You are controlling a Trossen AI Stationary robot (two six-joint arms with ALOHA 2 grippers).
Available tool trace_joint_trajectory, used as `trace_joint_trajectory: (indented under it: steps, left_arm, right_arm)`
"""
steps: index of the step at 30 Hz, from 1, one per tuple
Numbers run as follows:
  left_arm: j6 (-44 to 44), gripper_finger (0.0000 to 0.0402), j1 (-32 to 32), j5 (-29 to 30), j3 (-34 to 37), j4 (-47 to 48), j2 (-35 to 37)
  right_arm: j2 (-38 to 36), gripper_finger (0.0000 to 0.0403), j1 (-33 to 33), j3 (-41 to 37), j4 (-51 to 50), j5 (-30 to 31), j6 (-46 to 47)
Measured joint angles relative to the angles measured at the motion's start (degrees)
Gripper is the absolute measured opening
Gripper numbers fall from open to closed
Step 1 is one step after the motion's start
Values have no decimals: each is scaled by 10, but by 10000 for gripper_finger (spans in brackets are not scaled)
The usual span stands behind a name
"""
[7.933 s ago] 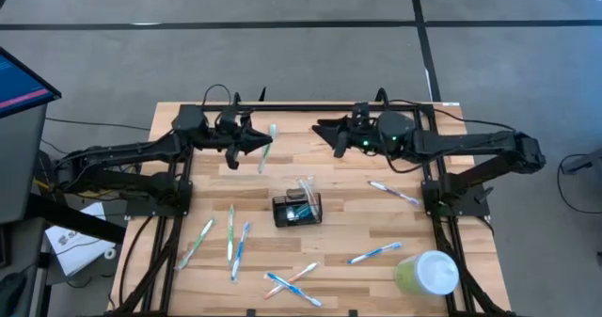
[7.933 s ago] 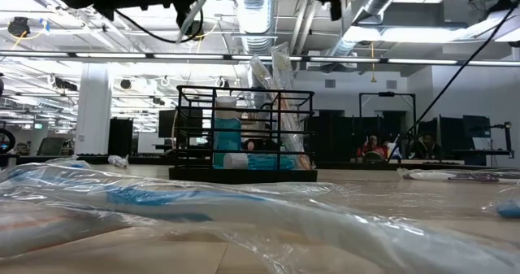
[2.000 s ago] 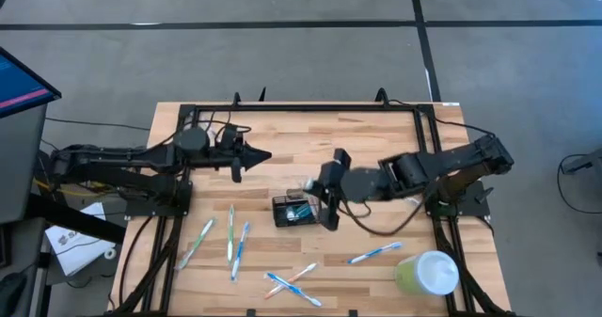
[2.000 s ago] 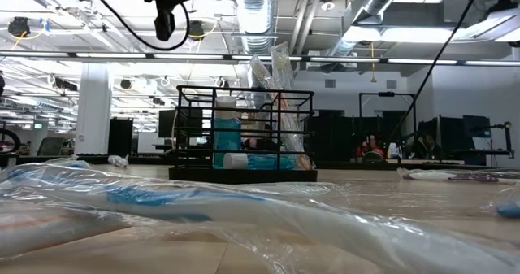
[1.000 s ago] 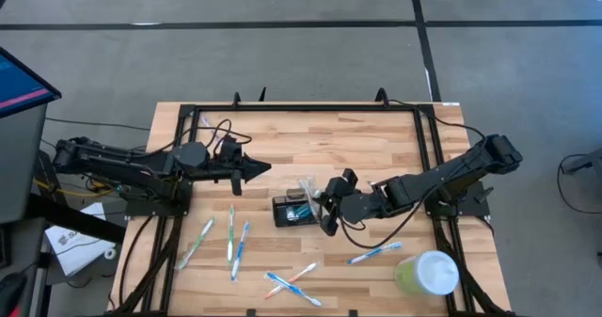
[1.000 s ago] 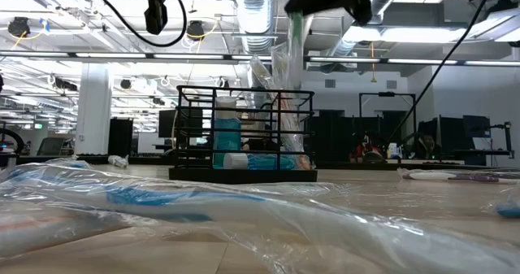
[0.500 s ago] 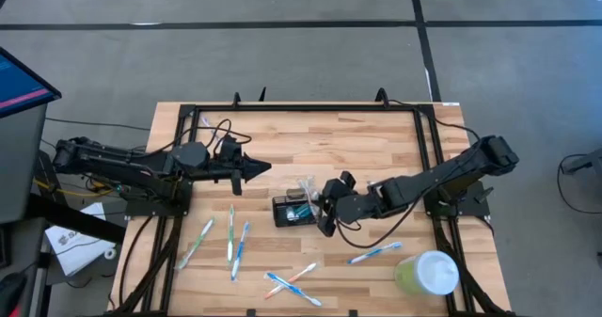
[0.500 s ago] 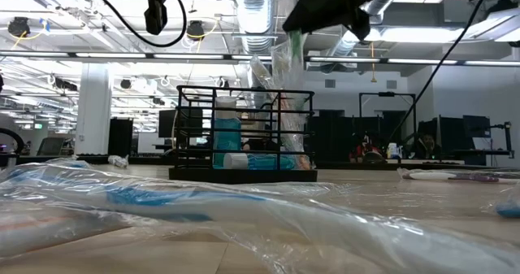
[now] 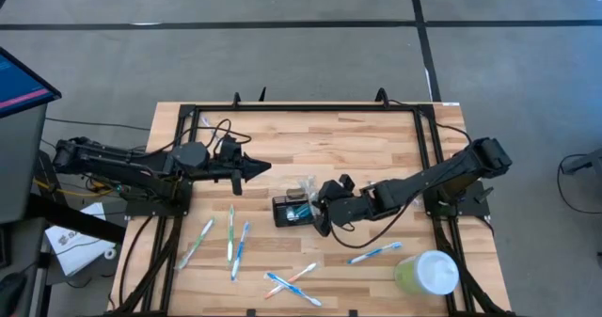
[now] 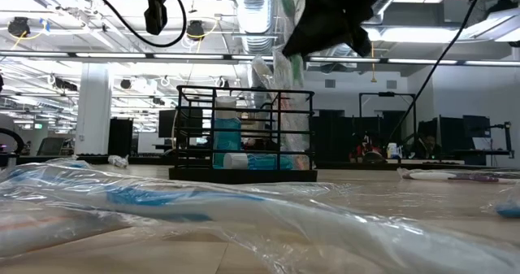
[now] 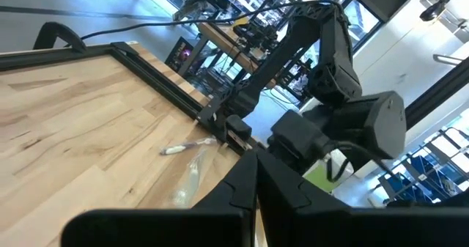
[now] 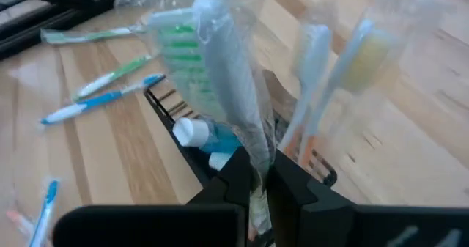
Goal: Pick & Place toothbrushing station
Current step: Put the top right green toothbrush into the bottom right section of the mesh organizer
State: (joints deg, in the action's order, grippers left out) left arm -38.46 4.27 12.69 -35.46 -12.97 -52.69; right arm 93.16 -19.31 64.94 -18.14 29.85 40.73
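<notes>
Your left gripper (image 9: 264,166) hung over the table's (image 9: 310,138) left half, fingers pressed together on nothing. Just right of it, near the table's middle, sat the toothbrushing station (image 9: 295,210), a small black wire box with wrapped brushes standing in it. Your right gripper (image 9: 320,213) was at the station's right end, pinching 1 wrapped green toothbrush (image 12: 212,64) upright just above the station.

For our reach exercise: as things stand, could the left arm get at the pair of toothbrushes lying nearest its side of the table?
Probably yes. The left gripper hovers shut just up-table of the two toothbrushes, with only bare table between; the right gripper is busy at the black holder.
</notes>
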Motion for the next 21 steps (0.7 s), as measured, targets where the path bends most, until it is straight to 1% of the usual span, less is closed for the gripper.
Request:
trace_joint_trajectory:
  steps: [10, 12, 17, 21]
  left_arm:
    - [0, 1, 0, 1, 0, 1, 0]
    - [0, 1, 0, 1, 0, 1, 0]
    - [0, 1, 0, 2, 0, 1, 0]
    - [0, 1, 0, 2, 0, 1, 0]
  right_arm:
    - [0, 14, 12, -2, 9, 8, 13]
    - [0, 14, 12, -13, 26, 7, 20]
    - [0, 14, 12, -45, 39, 0, 71]
    - [-1, 14, 4, -55, 50, 3, 75]
